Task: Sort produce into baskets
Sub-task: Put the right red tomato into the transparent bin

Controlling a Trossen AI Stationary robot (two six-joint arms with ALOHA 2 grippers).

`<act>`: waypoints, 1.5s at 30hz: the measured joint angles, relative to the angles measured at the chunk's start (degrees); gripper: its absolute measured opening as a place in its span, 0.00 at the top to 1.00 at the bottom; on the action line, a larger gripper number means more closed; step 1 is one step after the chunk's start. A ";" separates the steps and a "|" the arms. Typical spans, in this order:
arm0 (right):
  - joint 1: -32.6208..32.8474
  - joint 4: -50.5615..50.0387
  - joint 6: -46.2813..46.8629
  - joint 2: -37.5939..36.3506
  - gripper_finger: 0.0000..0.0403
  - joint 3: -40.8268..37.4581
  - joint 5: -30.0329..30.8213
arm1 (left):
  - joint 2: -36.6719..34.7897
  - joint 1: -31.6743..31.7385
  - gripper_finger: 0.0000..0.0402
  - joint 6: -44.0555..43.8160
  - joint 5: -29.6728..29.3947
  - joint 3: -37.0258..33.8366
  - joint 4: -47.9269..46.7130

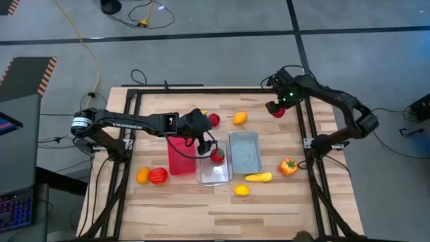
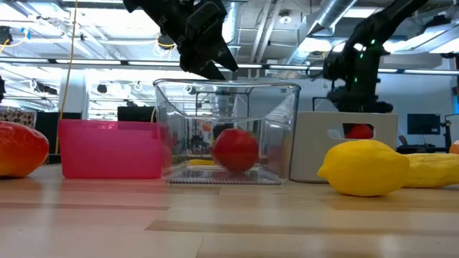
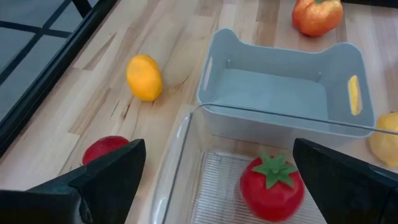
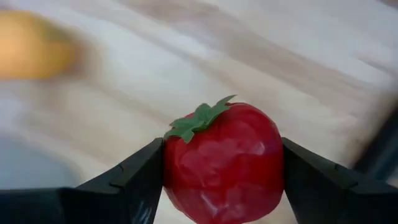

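The left gripper (image 1: 209,142) is hovering over the clear bin (image 1: 215,176), its fingers (image 3: 106,177) spread wide and holding nothing. Below them a red tomato (image 3: 272,186) with a green top is lying inside the clear bin (image 3: 186,168); in the low view the tomato (image 2: 235,149) is sitting on that bin's floor (image 2: 215,175).

The right gripper (image 1: 277,110) is hanging above the desk's far right corner, its fingers (image 4: 134,177) clamped on a second red tomato (image 4: 224,162), which is off the desk (image 1: 269,208).

The three bins are standing side by side mid-desk: the red bin (image 1: 180,156) on the left, the clear one in the middle, the pale blue bin (image 1: 244,152) on the right, and the blue one is lying empty.

A yellow lemon (image 1: 240,118) and another red piece (image 1: 214,120) are lying beyond the bins. To the left of the red bin an orange piece (image 1: 142,175) and a red one (image 1: 158,176) are touching. In front of the bins a lemon (image 1: 241,190) is lying, with a long yellow piece (image 1: 259,177) just beside the blue bin, and an orange pepper (image 1: 288,166) further right.
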 joint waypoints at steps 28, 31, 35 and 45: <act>44.91 39.37 2.99 -4.94 0.23 0.07 -12.57 | 0.00 7.63 0.02 -0.20 -0.24 0.00 -0.02; 46.77 42.20 2.99 -2.31 0.23 0.07 -12.55 | 0.00 8.10 0.02 -0.17 -0.24 0.00 -0.02; 48.07 45.11 3.01 0.83 0.23 0.07 -12.52 | 0.00 8.36 0.02 0.02 -0.25 0.00 -0.05; 50.49 50.05 3.08 8.27 0.21 0.11 -12.48 | 0.00 8.35 0.02 0.04 -0.24 0.00 -0.22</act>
